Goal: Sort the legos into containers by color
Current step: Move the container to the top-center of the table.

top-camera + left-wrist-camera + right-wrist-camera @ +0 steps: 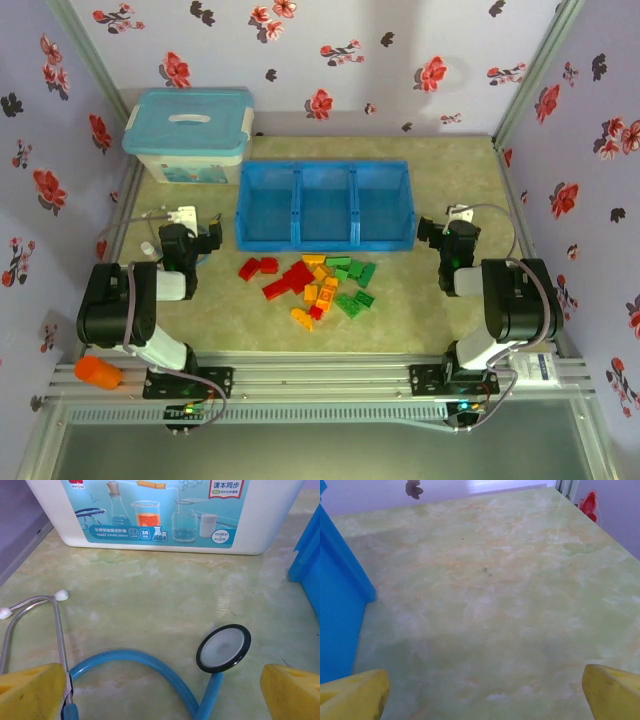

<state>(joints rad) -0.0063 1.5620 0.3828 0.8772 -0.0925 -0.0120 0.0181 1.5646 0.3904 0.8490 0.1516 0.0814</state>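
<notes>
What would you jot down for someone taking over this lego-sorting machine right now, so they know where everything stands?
Left claw: open, holding nothing, low over the table with a stethoscope lying just ahead of it.
Right claw: open, holding nothing, over the table to the right of the blue tray.
Legos: one mixed pile of red, orange-yellow and green on the table in front of the tray.
Done: nothing sorted; all three compartments look empty.
Left: move every brick into a compartment, one colour each.
</notes>
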